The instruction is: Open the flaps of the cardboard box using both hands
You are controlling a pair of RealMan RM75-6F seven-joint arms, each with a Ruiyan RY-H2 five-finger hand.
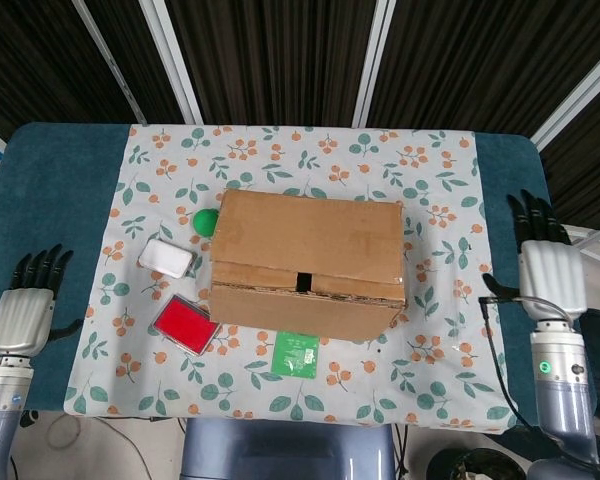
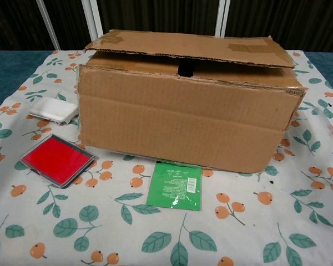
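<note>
The cardboard box stands mid-table on the flowered cloth. A long top flap lies across its top, slightly lifted at the near edge, with a dark gap under it. The near flap hangs down over the front side. My left hand hovers over the left table edge, fingers straight and apart, holding nothing. My right hand is at the right edge, fingers likewise extended and empty. Both hands are far from the box and appear only in the head view.
A green ball sits by the box's back left corner. A white pad and a red flat case lie left of the box. A green packet lies in front of it.
</note>
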